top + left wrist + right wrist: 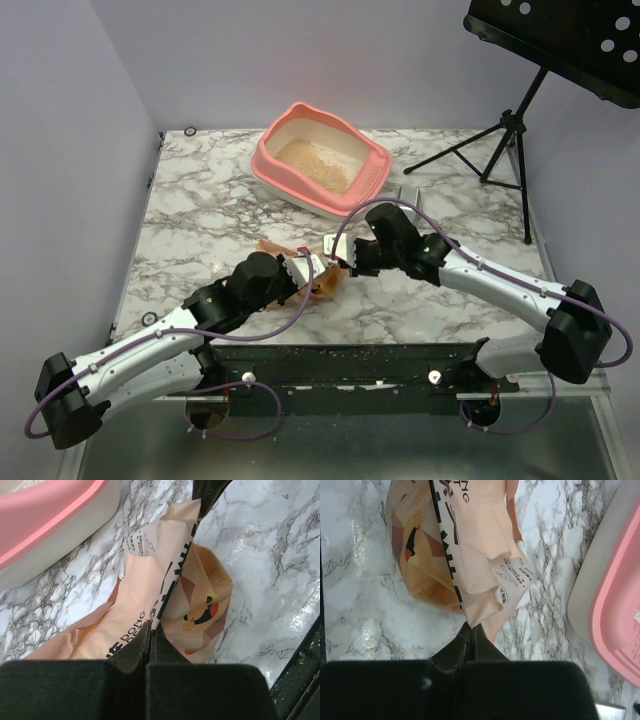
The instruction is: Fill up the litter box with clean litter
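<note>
The left gripper (150, 632) has its jaws pressed together on the folded top strip of a peach bag (145, 585), with no gap showing between the fingers. The right gripper (471, 630) is closed the same way, pinching the other end of that strip at a printed corner. The two grippers face each other across the bag, left one nearer, right one farther and to the right. The bag's body, printed with black lettering and a cartoon face, sags below the strip between them. Whether it rests on the surface or hangs just above it cannot be told.

Beneath is a white table (200, 220) with grey marble veining, glossy enough to catch light. Plain pale walls (300, 50) close in the left and far sides. A black music stand (560, 35) on a tripod stands at the far right, on the table top.

The box (290, 192) sits at the far middle of the table, turned at an angle, its pink rim raised around a cream inner wall. Litter (315, 165) covers part of its floor in a thin tan layer. The box lies beyond both grippers and apart from them. The left wrist view shows its near wall just beside the bag, at the upper left.
</note>
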You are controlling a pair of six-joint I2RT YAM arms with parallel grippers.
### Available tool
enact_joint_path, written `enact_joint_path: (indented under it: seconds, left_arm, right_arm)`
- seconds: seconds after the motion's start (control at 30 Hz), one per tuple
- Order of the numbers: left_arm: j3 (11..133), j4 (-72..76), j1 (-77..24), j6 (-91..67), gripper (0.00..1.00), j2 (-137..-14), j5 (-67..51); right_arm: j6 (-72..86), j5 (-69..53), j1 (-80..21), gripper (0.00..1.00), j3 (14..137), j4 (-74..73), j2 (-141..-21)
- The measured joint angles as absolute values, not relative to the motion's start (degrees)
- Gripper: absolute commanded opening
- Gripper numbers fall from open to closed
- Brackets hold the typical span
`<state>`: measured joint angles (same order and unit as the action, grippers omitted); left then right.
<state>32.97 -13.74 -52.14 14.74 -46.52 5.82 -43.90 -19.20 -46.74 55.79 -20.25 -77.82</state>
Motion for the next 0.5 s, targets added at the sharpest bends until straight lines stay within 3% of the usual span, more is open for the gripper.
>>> enact_joint_path:
  seconds: [0.4, 0.47, 0.5]
  left_arm:
    - [31.6, -9.5, -53.8, 14.8, 0.0, -42.7, 0.3]
    - [31.6, -9.3, -54.2, 14.7, 0.0, -42.8, -0.9]
    - [31.6, -9.5, -54.3, 14.7, 0.0, -42.9, -1.1]
  right_arm:
    - [-40.0, -20.7, -43.5, 0.02, 56.2, -33.1, -64.0]
    - [-39.6, -20.9, -43.4, 0.28, 56.1, -34.0, -62.9]
    - [-39.3, -20.8, -43.4, 0.49, 55.9, -34.0, -62.8]
